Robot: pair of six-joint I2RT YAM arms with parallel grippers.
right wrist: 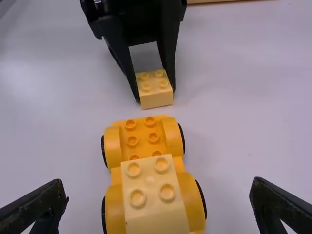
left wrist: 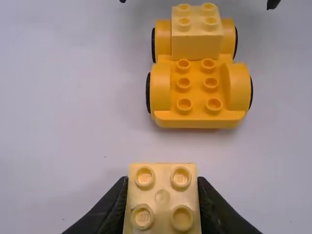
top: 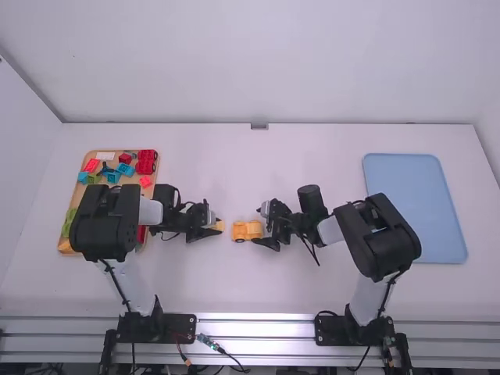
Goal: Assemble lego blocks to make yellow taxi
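High view up first, and a yellow wheeled base (top: 241, 230) is being caught right between the two grippers, its wheels being supported by the white table (top: 234, 289). On the end nearer the right gripper (top: 259, 226), a pale yellow block with four studs (left wrist: 197, 46) is being carried by the base, while bare studs are being shown at the other end. Facing that bare end, a second pale yellow block (left wrist: 162, 197) is being pinched by the left gripper (top: 216, 226), both fingers (left wrist: 117, 204) being pressed against its sides, studs being turned up toward the wrist camera. It is being held just beside the base, a gap being left between them. Over to the right gripper: its fingers (right wrist: 39, 207) are being spread wide, one being positioned on each side of the base's block-bearing end, and nothing is being gripped by them. Out on the left side of the table, red blocks (top: 146, 162), blue blocks (top: 125, 169) and green blocks (top: 66, 226) are being held in a wooden tray (top: 66, 245), partly being covered by the left arm. On the right side, space is being taken up by a light blue tray (top: 414, 211).
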